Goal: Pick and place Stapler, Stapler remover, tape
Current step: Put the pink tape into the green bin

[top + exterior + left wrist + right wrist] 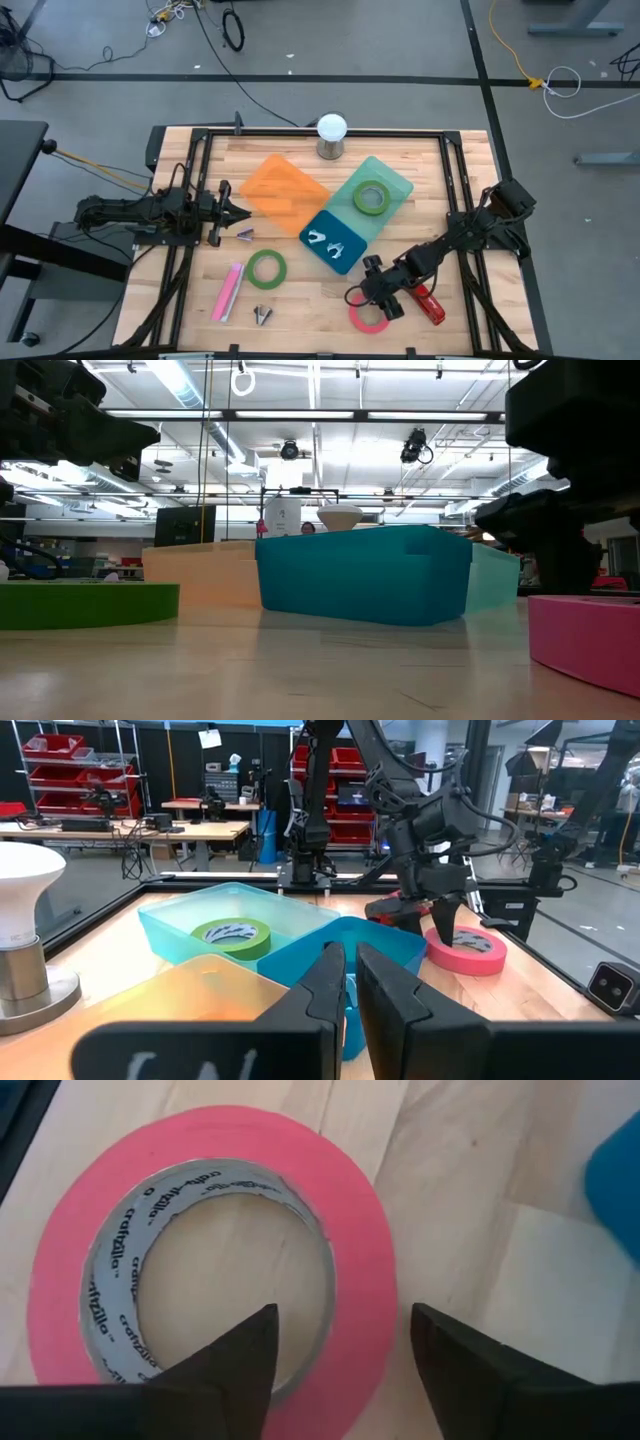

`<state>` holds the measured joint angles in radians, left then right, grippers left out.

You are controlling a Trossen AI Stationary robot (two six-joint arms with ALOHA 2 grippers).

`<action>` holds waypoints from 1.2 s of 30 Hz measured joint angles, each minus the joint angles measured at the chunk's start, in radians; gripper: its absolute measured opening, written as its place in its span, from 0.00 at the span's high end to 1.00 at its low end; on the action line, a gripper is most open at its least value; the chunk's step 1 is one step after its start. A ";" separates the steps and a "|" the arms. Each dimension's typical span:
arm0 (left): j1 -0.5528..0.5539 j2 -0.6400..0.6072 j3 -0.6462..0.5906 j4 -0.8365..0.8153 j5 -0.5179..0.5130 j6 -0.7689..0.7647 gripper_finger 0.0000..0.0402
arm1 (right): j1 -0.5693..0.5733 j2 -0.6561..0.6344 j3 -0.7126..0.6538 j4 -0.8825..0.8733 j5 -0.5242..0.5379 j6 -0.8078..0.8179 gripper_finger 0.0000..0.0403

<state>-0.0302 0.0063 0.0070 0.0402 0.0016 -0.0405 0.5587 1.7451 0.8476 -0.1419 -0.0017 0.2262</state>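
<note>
A pink tape roll [368, 318] lies flat on the table near its front edge; it also shows in the right wrist view [215, 1210]. My right gripper [378, 298] is open just above it, one finger [215, 1370] over the roll's hole and the other [480, 1370] outside the ring. A red stapler [431, 306] lies right of the roll. A pink stapler [229, 290], a green tape roll [266, 268] and two staple removers [245, 235] [262, 315] lie at the front left. My left gripper [230, 210] is shut and empty at the left.
An orange tray [285, 188], a teal tray [392, 180] holding a green tape roll [372, 197], and a blue tray [352, 258] with staple removers [325, 241] stand mid-table. A light bulb on a base [331, 135] stands at the far edge.
</note>
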 joint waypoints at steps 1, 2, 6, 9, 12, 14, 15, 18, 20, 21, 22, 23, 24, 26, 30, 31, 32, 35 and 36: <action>0.000 0.000 0.000 0.000 0.000 0.000 0.92 | 0.000 0.000 0.000 0.001 0.000 -0.001 0.46; 0.000 0.000 0.000 0.000 0.000 0.000 0.92 | 0.000 0.000 0.000 0.002 -0.001 -0.001 0.48; 0.000 0.000 0.000 0.000 0.000 0.000 0.92 | 0.000 0.001 0.000 0.013 -0.025 0.001 0.57; 0.000 0.000 0.000 0.000 0.000 0.000 0.92 | -0.001 0.002 -0.001 0.025 -0.038 0.001 0.64; 0.000 0.000 0.000 0.000 0.000 0.000 0.92 | 0.000 0.002 -0.001 0.031 -0.038 0.001 0.70; 0.000 0.000 0.000 0.000 0.000 0.000 0.92 | 0.000 0.000 -0.002 0.031 -0.038 0.000 0.73; 0.000 0.000 0.000 0.000 0.000 0.000 0.92 | 0.000 -0.003 -0.002 0.030 -0.040 0.001 0.74; 0.000 0.000 0.000 0.000 0.000 0.000 0.92 | 0.000 -0.025 0.000 0.022 -0.046 0.002 0.78; 0.000 0.000 0.000 0.000 0.000 0.000 0.92 | 0.000 -0.045 0.015 -0.003 -0.049 0.001 0.79; 0.000 0.000 0.000 0.000 0.000 0.000 0.92 | 0.000 -0.057 0.026 -0.020 -0.049 0.000 0.79; 0.000 0.000 0.000 0.000 0.000 0.000 0.92 | 0.000 -0.072 0.036 -0.042 -0.048 -0.003 0.79; 0.000 0.000 0.000 0.000 0.000 0.000 0.92 | -0.001 -0.086 0.049 -0.064 -0.047 -0.009 0.79; 0.000 0.000 0.000 0.000 0.000 0.000 0.92 | -0.002 -0.101 0.063 -0.091 -0.038 -0.015 0.79; 0.000 0.000 0.000 0.000 0.000 0.000 0.92 | -0.008 -0.133 0.091 -0.153 -0.017 -0.040 0.79; 0.000 0.000 0.000 0.000 0.000 0.000 0.92 | -0.038 -0.194 0.144 -0.283 0.098 -0.111 0.79; 0.000 0.000 0.000 0.000 0.000 0.000 0.92 | -0.049 -0.208 0.156 -0.314 0.137 -0.136 0.79; 0.000 0.000 0.000 0.000 0.000 0.000 0.92 | -0.063 -0.222 0.165 -0.337 0.172 -0.162 0.79; 0.000 0.000 0.000 0.000 0.000 0.000 0.92 | -0.124 -0.263 0.175 -0.377 0.243 -0.228 0.79; 0.000 0.000 0.000 0.000 0.000 0.000 0.92 | -0.151 -0.275 0.175 -0.389 0.256 -0.241 0.79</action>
<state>-0.0301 0.0061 0.0067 0.0402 0.0017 -0.0403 0.4077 1.4696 1.0222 -0.5305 0.2544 -0.0148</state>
